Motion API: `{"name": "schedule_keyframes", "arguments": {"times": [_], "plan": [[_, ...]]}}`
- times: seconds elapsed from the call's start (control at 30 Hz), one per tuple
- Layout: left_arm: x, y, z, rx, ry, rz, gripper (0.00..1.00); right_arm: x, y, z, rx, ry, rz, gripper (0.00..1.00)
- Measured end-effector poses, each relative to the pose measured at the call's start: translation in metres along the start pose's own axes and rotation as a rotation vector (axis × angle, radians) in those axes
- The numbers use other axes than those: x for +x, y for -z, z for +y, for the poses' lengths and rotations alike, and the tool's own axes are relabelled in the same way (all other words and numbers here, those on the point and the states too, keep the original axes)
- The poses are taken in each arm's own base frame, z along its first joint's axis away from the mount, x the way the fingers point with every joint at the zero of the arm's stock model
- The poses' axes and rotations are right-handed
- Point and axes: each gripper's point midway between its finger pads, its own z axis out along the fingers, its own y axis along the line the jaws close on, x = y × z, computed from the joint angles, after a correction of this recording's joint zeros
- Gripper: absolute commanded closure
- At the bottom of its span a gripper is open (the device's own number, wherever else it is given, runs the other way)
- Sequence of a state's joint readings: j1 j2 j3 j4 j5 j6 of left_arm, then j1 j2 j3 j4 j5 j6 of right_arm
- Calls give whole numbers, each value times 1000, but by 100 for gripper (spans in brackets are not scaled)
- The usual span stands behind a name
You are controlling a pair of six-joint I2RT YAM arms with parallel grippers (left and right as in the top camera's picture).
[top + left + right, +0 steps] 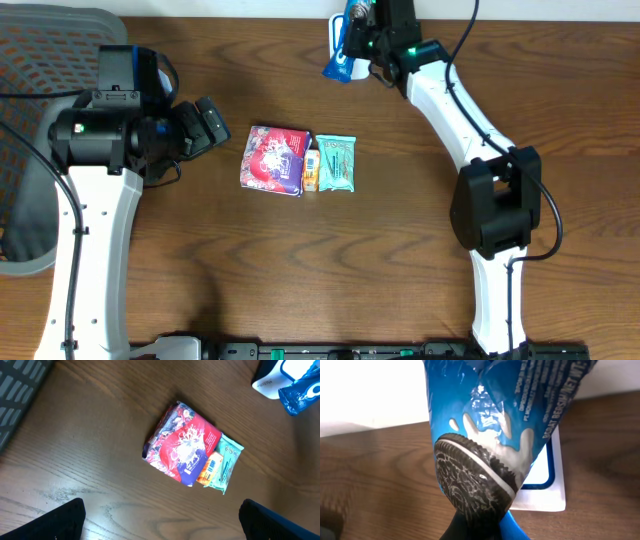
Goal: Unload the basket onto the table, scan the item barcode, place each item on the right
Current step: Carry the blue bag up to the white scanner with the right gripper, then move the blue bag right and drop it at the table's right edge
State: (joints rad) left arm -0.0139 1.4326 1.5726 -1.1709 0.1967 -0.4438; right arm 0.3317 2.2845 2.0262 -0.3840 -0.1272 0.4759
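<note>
Blue cookie packet (490,435) in right end effector (352,42), arm outstretched

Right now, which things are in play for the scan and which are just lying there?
In play: right gripper, blue cookie packet it holds, white scanner.
Lying about: red snack packet, small orange pack, teal packet.

Your overhead view looks straight down on the whole tabletop (400,300). Left wrist view tilts down from some height onto the red packet (182,442), which overhead also shows at centre. Right wrist view sits very close on the blue cookie packet (490,435), filling your frame.
</note>
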Motion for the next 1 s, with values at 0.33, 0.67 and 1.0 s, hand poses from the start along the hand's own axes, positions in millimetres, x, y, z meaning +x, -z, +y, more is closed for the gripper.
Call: {"name": "schedule_keyframes", "arguments": {"times": [0.33, 0.67, 1.0], "plan": [[0, 0, 0, 0, 0, 0, 2, 3, 9, -37, 22, -77, 104, 99], [0, 0, 0, 0, 0, 0, 2, -52, 96, -173, 253, -190, 143, 99], [0, 0, 0, 0, 0, 0, 2, -31, 232, -394, 687, -399, 188, 85]]}}
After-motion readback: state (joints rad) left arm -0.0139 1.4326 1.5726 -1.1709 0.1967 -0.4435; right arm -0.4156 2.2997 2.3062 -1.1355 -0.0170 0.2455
